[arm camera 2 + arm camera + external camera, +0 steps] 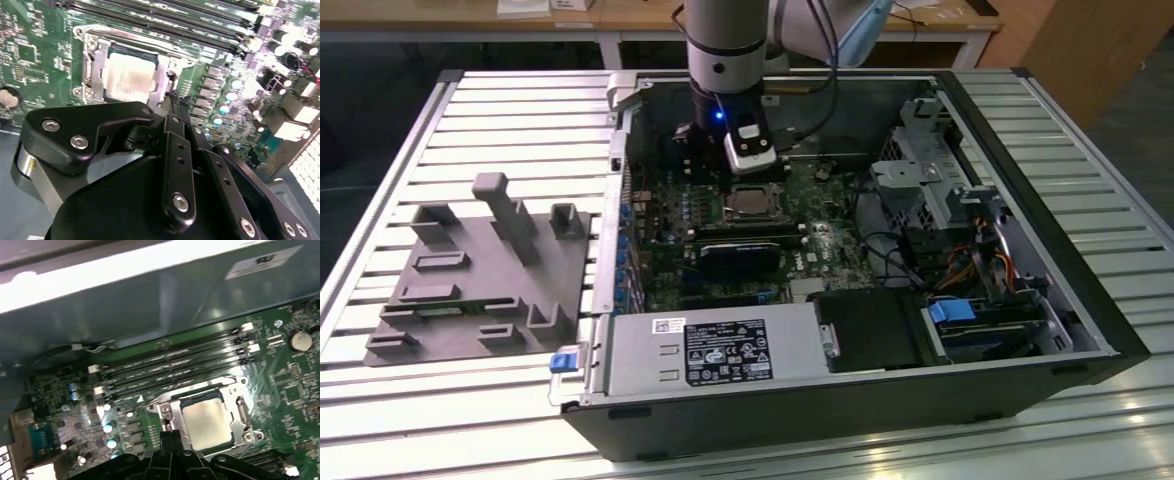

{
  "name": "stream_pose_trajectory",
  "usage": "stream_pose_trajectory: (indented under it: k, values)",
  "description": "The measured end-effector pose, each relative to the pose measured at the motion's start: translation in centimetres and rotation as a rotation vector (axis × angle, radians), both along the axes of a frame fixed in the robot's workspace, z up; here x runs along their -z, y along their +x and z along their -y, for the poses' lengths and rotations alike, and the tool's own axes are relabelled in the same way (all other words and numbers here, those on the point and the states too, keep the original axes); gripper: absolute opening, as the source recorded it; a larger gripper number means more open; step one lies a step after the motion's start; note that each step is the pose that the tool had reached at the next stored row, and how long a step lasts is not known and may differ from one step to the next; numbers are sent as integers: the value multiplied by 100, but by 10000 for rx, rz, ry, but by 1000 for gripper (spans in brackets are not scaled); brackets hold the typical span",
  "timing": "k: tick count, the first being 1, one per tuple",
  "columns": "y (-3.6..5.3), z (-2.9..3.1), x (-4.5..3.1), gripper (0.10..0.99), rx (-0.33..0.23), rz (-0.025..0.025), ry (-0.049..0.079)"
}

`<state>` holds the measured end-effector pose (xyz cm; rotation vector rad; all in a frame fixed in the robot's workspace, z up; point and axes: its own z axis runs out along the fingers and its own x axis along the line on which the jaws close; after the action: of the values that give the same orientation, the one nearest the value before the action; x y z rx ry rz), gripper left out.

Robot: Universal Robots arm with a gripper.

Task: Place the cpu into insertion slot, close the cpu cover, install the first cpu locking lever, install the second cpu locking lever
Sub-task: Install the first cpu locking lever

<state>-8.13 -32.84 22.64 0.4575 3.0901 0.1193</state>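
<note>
The cpu [131, 75] sat flat in the insertion slot [84, 91], its pale top showing through the window of the cpu cover [98, 62], which appeared to lie down around it. That left the lever work as the likely step in hand. The gripper [175, 100] had its fingers pressed together with nothing between them, the tips just beside one corner of the socket and low over the motherboard [30, 55]. In the exterior view the arm stood upright inside the open computer case [854, 400], directly above the socket. A thin wire locking lever [130, 40] ran along the socket edge farthest from the fingers. Whether it was hooked under its catch could not be told. To do this well, the closed tips probably needed to bear on the wire alone, pushing it down and sideways in one smooth sweep, clear of the chip's top and the small capacitors [220, 107] near the socket. Slipping off the thin rod onto the board seemed the chief risk.
</note>
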Motion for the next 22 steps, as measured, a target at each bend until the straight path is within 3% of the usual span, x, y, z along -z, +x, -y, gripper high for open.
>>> stream_pose_trajectory:
  k: [9, 12, 22]
  values:
    - [-166, 0, 0, 102, 2, 86, 0]
    - [-175, 0, -7, 102, 1, 97, -3]
    - [-175, 0, -194, 102, 2, 117, 43]
